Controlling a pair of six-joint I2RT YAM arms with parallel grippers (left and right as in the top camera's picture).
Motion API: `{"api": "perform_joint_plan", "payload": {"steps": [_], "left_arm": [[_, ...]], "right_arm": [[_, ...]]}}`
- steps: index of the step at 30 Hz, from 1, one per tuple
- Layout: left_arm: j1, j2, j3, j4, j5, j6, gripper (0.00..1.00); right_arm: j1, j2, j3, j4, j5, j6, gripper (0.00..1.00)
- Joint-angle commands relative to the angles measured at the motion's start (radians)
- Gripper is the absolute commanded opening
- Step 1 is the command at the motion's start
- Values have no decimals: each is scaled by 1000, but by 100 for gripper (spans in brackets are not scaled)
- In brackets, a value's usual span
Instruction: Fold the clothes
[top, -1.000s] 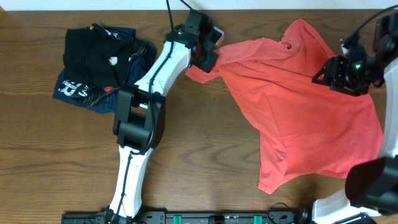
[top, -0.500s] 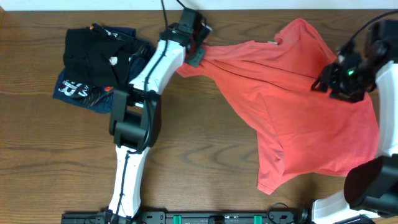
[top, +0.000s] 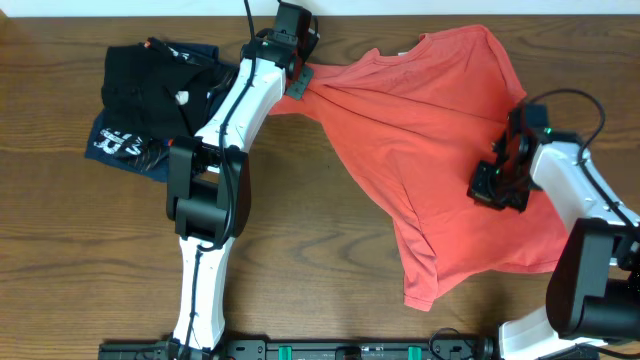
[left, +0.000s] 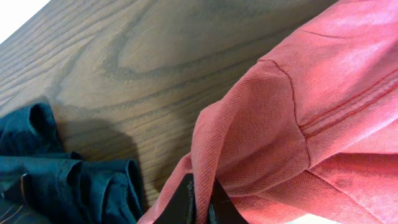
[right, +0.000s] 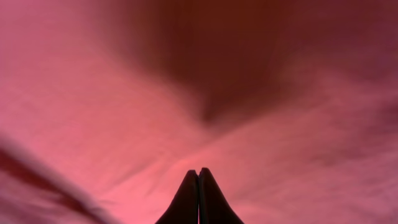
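The T-shirt (top: 440, 130) lay rumpled across the far right part of the table (top: 330, 250), pulled into long creases from its left sleeve toward the near right hem. The left gripper (top: 298, 82) was at the far edge, clamped on that sleeve; its wrist view showed cloth wedged between the closed fingers (left: 186, 202). The right gripper (top: 497, 188) sat on the shirt's right side with its fingertips (right: 189, 193) shut tip to tip, and I could not tell whether any cloth was caught there. To the far left lay a black garment (top: 150, 85) on a navy one (top: 125, 145), near the held sleeve. My worry was that the right side had pinched nothing, so any spreading pull would only drag the shirt leftward into that pile. A thin hold on the sleeve could also slip under tension.
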Motion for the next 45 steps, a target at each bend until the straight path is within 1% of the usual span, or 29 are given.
{"api": "perform_joint_plan", "payload": {"steps": [1, 4, 7, 12, 14, 16, 18, 19, 21, 22, 23, 26, 27, 32, 34, 37, 40, 45], "left_arm": [[8, -32, 28, -12, -42, 8, 7], [10, -39, 28, -21, -45, 8, 8], [12, -56, 28, -24, -45, 8, 9], [12, -100, 28, -35, -44, 7, 11], [11, -116, 28, -44, -41, 3, 11], [11, -130, 28, -56, -31, 2, 11], [10, -137, 28, -66, -25, 0, 11], [10, -139, 28, -71, -26, 0, 11], [10, -140, 28, -86, -26, 0, 11], [10, -140, 28, -95, -25, 0, 11], [10, -140, 28, -104, -26, 0, 11], [10, -140, 28, -123, -26, 0, 11], [10, -140, 28, -127, -26, 0, 11], [7, -153, 28, -172, -22, -15, 11], [7, -163, 28, -195, 5, -20, 11], [7, -180, 28, -232, 89, -50, 11], [7, -191, 28, -265, 193, -65, 11], [7, -196, 28, -303, 277, -91, 11]], "right_arm": [[-30, 0, -81, 80, 163, 170, 1], [-71, 5, -156, 188, 247, 217, 1], [-134, 22, -178, 245, 295, 228, 1], [-273, 38, -118, 294, 278, 221, 1], [-328, 38, -53, 291, 233, 172, 1], [-367, 38, 18, 270, 205, 110, 1], [-400, 38, 118, 210, 169, 37, 1], [-410, 37, 166, 170, 145, -8, 3], [-426, 37, 263, 69, 127, -63, 12], [-435, 37, 311, 16, 127, -65, 15], [-442, 37, 350, -30, 127, -65, 14], [-458, 37, 388, -82, 118, -64, 2], [-463, 39, 381, -82, 108, -63, 1], [-465, 74, 291, -38, 159, 62, 1], [-466, 102, 252, -9, 166, 116, 1], [-466, 147, 209, 19, 171, 209, 1], [-466, 193, 186, 79, 173, 269, 1], [-470, 311, 181, 187, 183, 333, 1]]}}
